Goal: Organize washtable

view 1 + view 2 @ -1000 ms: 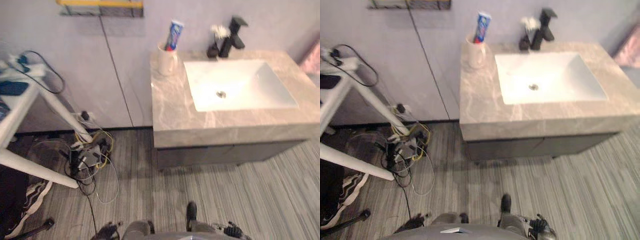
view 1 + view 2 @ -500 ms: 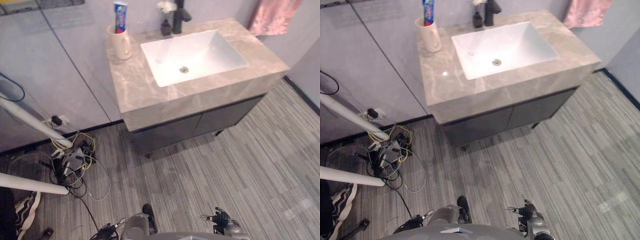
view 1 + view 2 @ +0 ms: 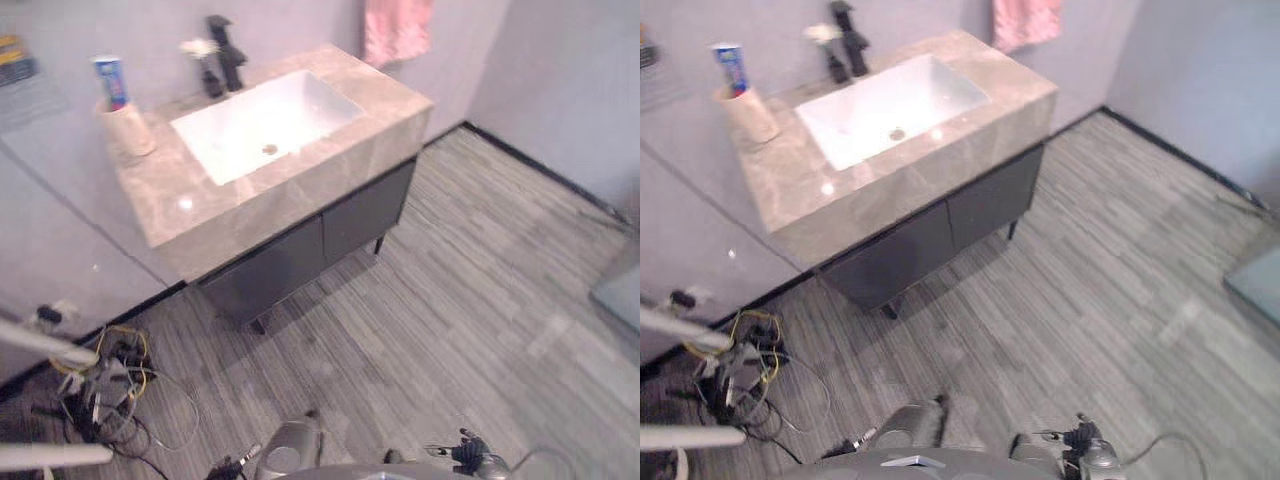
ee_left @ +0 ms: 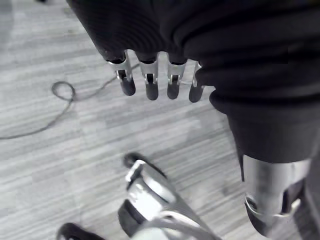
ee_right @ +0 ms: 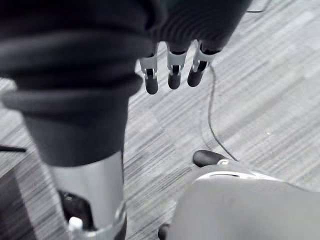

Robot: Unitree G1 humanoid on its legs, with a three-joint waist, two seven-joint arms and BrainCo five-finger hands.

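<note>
Both hands hang idle over the floor, well apart from the washtable (image 3: pixel 385 108).
The left hand (image 4: pixel 149 82) and right hand (image 5: pixel 174 70) show straight, relaxed fingers and hold nothing. On the washtable, a cup (image 3: pixel 128 130) with a tube (image 3: pixel 110 82) in it stands left of the sink (image 3: pixel 262 120). A black tap (image 3: pixel 226 52) and a small vase (image 3: pixel 207 72) stand behind the sink. A pink towel (image 3: pixel 397 28) hangs on the wall to the sink's right.

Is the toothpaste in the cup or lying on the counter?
In the cup: the toothpaste stands upright in the cup, its top poking above the rim, beside the sink.
</note>
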